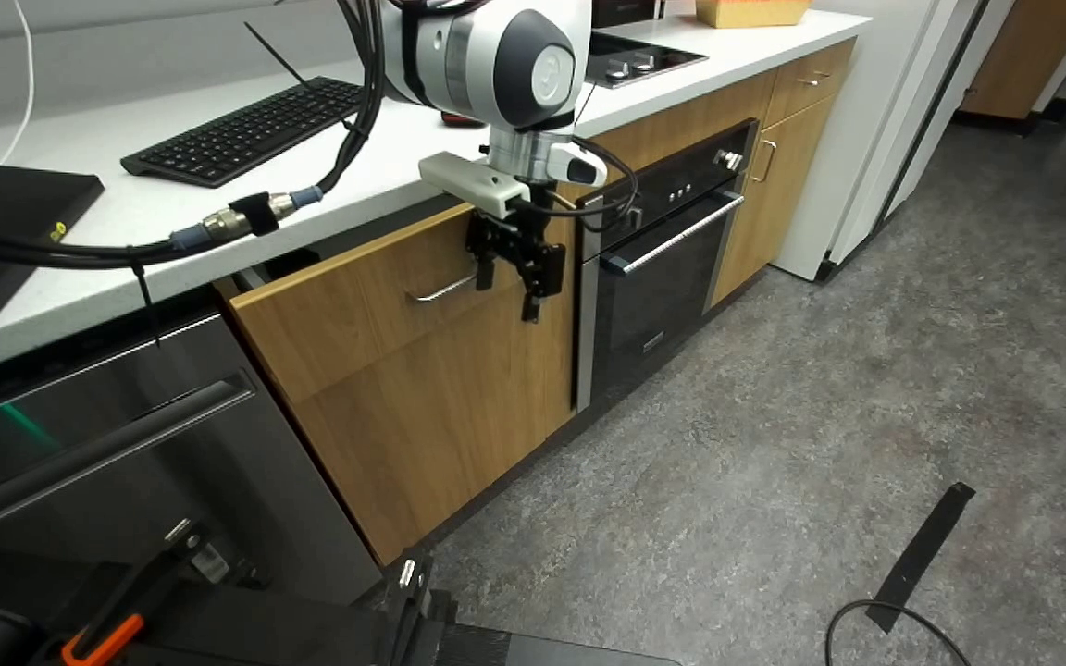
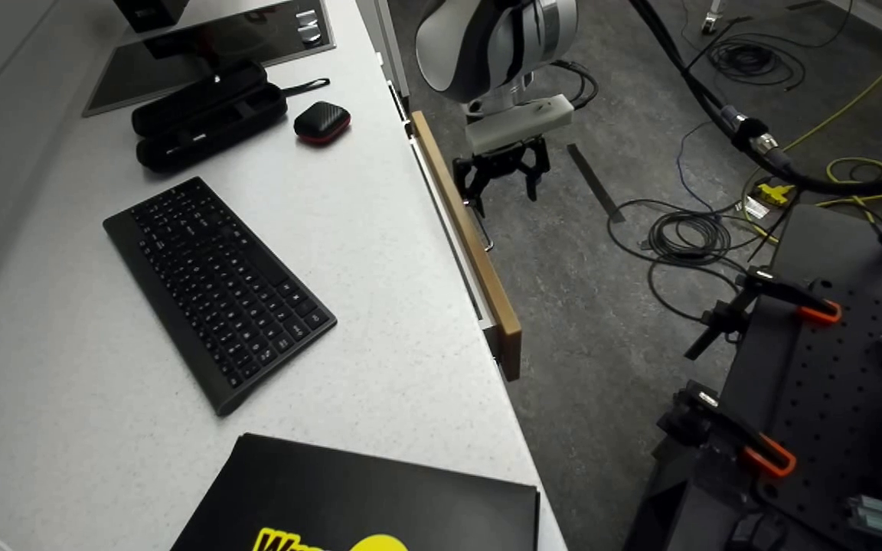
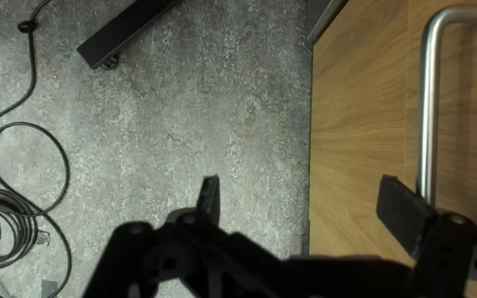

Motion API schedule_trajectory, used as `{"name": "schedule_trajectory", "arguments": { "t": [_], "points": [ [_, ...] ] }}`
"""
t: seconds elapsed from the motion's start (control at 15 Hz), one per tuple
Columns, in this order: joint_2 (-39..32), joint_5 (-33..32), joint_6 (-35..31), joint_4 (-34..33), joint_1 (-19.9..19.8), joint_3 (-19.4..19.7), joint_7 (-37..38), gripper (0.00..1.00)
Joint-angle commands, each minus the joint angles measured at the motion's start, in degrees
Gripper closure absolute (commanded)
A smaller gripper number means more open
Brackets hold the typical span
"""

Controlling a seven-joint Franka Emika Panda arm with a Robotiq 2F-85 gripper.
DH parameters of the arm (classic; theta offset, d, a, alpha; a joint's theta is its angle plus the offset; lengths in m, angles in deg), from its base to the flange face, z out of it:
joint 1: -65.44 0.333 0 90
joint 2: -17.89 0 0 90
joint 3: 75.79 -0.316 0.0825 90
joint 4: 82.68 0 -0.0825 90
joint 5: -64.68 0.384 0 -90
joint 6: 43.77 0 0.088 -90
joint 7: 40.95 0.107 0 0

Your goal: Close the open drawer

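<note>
The drawer (image 1: 339, 324) has a light tan wood front and stands partly open below the counter. Its top edge also shows in an exterior view (image 2: 479, 264), with a narrow gap between it and the counter edge. The slim silver bar handle (image 1: 443, 290) is on its front and also shows in the wrist view (image 3: 428, 111). My gripper (image 1: 507, 296) is open and empty, in front of the drawer front at the handle's end. In the wrist view the gripper (image 3: 300, 184) has its right finger close beside the handle; I cannot tell if they touch. The left finger is over the floor.
The white counter (image 2: 380, 306) above bears a keyboard (image 2: 219, 283), a black box (image 2: 380, 497) and small cases. A dark oven (image 1: 663, 268) and a steel dishwasher (image 1: 172, 462) flank the drawer. A black table with clamps (image 2: 816, 383) stands opposite. Cables (image 2: 690, 233) lie on the floor.
</note>
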Motion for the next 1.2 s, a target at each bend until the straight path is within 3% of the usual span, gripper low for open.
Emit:
{"name": "schedule_trajectory", "arguments": {
  "t": [0.0,0.4,0.6,0.67,1.13],
  "points": [
    [-2.91,3.41,0.99,-4.21,1.73,-1.4,0.64,0.0],
    [-7.18,8.09,4.02,-11.26,1.24,-5.76,-1.52,0.0],
    [-7.21,7.71,5.69,-11.81,1.6,-5.46,-1.98,0.0],
    [-4.45,5.02,4.08,-7.69,1.33,-2.16,-1.81,0.0],
    [-4.5,4.83,4.17,-7.78,1.45,-1.74,-1.77,0.0]
  ]
}}
